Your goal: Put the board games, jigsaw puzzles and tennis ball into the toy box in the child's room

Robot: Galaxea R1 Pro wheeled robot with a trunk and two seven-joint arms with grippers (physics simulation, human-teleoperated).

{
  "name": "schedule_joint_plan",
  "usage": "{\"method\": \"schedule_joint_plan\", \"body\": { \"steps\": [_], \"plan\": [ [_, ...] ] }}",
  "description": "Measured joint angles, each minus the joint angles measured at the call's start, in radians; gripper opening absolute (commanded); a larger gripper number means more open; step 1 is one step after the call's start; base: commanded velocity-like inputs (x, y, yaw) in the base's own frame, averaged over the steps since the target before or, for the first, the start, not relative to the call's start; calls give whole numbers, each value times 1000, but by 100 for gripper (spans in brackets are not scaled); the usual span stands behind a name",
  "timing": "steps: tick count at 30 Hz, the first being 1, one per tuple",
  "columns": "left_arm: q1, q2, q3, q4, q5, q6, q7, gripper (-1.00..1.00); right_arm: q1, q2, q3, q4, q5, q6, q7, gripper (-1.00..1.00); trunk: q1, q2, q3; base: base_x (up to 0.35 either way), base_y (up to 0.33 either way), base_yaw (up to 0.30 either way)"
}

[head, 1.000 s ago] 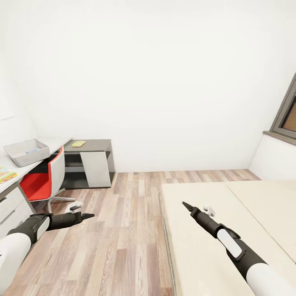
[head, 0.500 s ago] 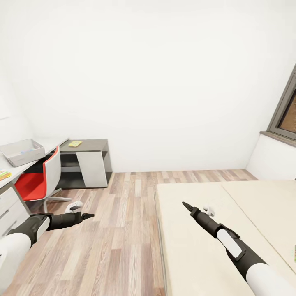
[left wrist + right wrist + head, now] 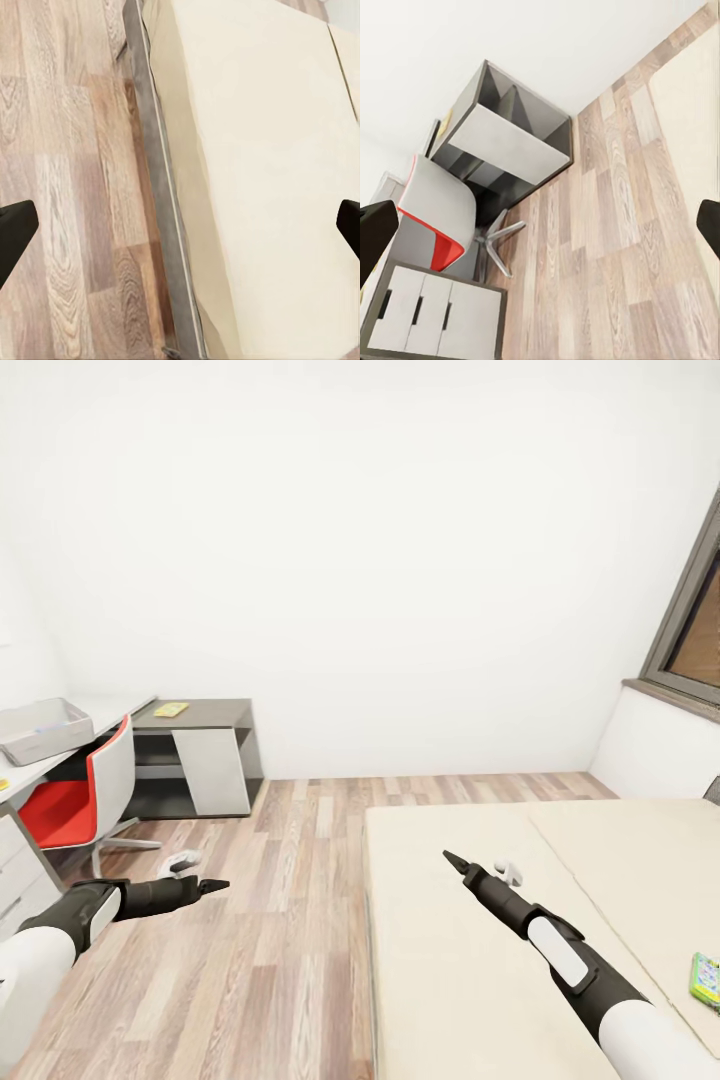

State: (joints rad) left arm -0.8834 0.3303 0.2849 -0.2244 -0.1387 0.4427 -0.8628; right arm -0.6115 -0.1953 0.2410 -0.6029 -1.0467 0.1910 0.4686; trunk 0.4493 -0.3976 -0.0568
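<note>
Here the left gripper (image 3: pixel 195 872) hangs over the wood floor (image 3: pixel 270 960), jaws spread wide and empty; the right gripper (image 3: pixel 482 868) over the bed (image 3: pixel 450 960) likewise. A colourful board game (image 3: pixel 706 980) lies on the mattress, right of the right gripper. Beyond the left gripper stand the red chair (image 3: pixel 70 800), table (image 3: pixel 105 710) and toy box (image 3: pixel 40 728).

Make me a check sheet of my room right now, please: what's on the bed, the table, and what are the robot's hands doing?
Surface: bed, beige, mostly bare; table at far left.
Job's things: one colourful board game on the bed's right edge; toy box on the table.
Clutter: small yellow item on the dark cabinet.
Grippers: left gripper open over floor; right gripper open above bed; both empty.
Cables: nothing seen.
Surroundings: red chair, window.
</note>
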Motion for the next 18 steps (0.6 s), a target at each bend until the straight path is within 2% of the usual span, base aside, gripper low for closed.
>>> {"method": "schedule_joint_plan", "body": {
  "steps": [9,18],
  "plan": [
    [-1,0,0,0,0,0,0,100,0,1,0,0,0,0,0,100,0,0,0,0,-186,0],
    [0,-1,1,0,0,0,0,100,0,6,0,0,0,-2,-8,100,0,0,0,0,-36,0]
  ]
}}
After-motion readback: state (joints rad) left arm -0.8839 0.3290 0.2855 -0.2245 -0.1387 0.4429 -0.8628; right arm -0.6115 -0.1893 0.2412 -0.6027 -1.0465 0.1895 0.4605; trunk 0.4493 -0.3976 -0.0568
